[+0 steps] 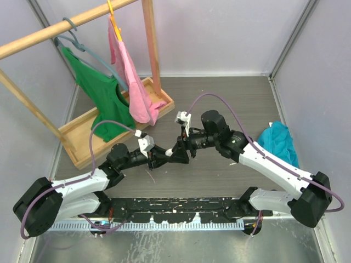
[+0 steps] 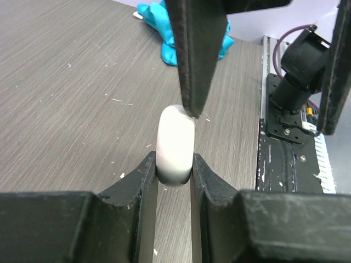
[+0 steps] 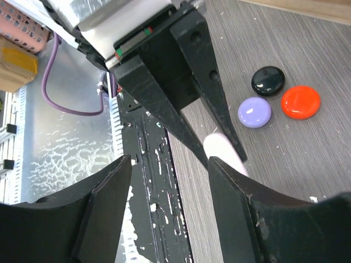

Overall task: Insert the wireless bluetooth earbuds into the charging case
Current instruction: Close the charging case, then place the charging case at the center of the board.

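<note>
My left gripper (image 2: 173,162) pinches the white case (image 2: 175,137) on edge over the table (image 2: 66,98), so my right gripper (image 3: 169,161), fingers spread, can reach its rim, prob. to open it. No earbuds in view.

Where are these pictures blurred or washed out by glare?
Top view: sharp, evenly lit. Left wrist view: the white case is overexposed, near jaws soft. Right wrist view: near jaws blurred, glints on the lilac case and red case.

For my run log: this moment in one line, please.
left hand: shut on white case | right hand: open beside it | table: lilac case, black case, red case
</note>
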Controlling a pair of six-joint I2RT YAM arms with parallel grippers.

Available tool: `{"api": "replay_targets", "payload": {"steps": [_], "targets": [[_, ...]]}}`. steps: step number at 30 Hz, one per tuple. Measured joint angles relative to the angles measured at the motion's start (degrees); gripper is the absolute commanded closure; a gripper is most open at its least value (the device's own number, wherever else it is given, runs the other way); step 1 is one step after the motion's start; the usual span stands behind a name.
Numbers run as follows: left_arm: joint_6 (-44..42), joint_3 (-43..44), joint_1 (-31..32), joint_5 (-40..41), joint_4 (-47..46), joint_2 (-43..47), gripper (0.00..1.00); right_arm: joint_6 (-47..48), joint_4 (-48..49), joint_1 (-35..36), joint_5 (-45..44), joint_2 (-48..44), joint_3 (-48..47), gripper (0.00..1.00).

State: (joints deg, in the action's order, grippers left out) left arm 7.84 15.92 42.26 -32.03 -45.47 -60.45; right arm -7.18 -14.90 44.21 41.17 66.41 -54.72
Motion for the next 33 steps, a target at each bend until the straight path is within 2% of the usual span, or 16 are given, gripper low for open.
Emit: {"api": "replay_targets", "payload": {"steps": [3,6,18,27,33], "targets": [[1.57,0.20,0.00,1.75,0.66,-0.07,0.99,0.02,-0.74,0.00,-1.70,-0.85,0.92,0.35],[3.93,1.81,0.00,4.24,4.70,0.13,0.98,-0.04,-0.98,0.07,-8.17,-2.99,2.99,0.34],[21.46,10.49,0.00,21.29,36.35,2.03,0.94,-2.23,5.03,0.09,-38.60,-16.46,16.46,0.31],[34.84,12.81,0.00,26.03,44.96,-9.64,0.91,-3.76,9.97,0.09,-51.39,-19.45,24.22,0.31],[39.23,18.14,0.00,26.91,46.97,-18.16,0.83,-4.02,13.09,0.09,-55.63,-21.64,27.43,0.31]]}}
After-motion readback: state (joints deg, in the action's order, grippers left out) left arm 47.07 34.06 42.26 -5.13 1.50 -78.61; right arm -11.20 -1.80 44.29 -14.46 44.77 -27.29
